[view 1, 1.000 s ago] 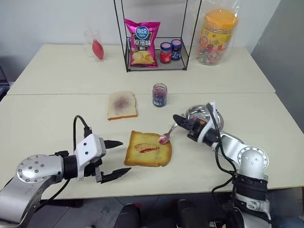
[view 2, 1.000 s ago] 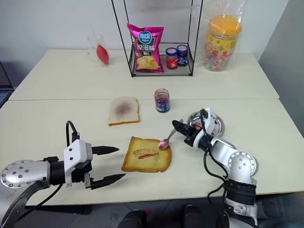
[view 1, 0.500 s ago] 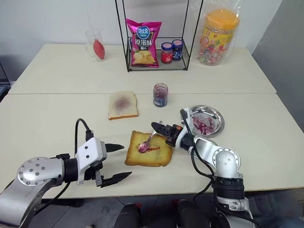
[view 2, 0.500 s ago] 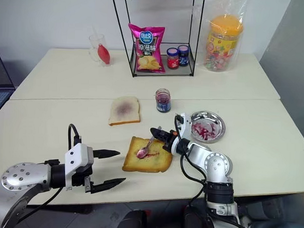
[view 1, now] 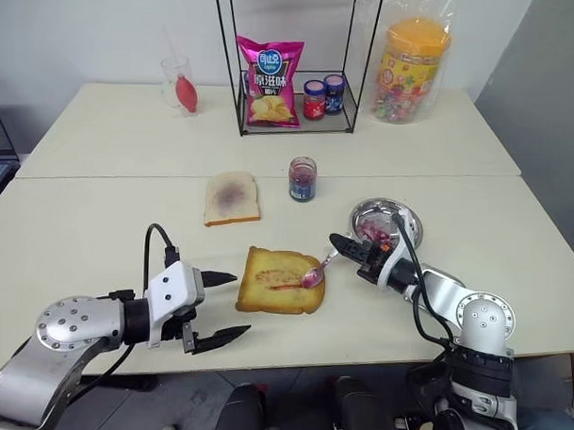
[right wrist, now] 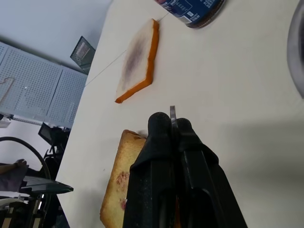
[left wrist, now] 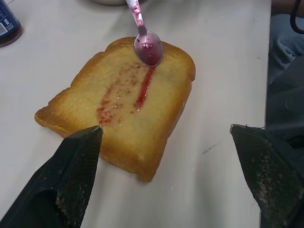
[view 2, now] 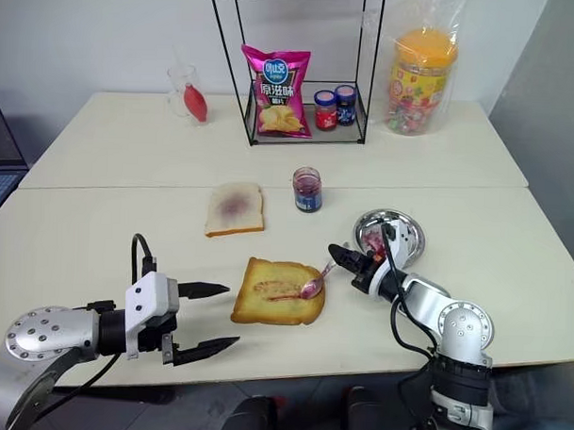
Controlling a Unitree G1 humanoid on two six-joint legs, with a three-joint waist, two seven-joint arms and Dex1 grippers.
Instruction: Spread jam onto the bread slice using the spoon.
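The right gripper (view 1: 341,245), clamped on the spoon (view 1: 316,272), reaches from the table's right edge, bowl resting on the bread slice (view 1: 280,281) beside the jam (left wrist: 141,90) streak; the left gripper (view 1: 220,307) gapes empty near the front edge.

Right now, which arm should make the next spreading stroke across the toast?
Right. The right gripper is shut on the spoon, whose bowl sits at the bread slice's near-right edge, at the end of the jam streak. The left gripper hangs open beside the slice, holding nothing.
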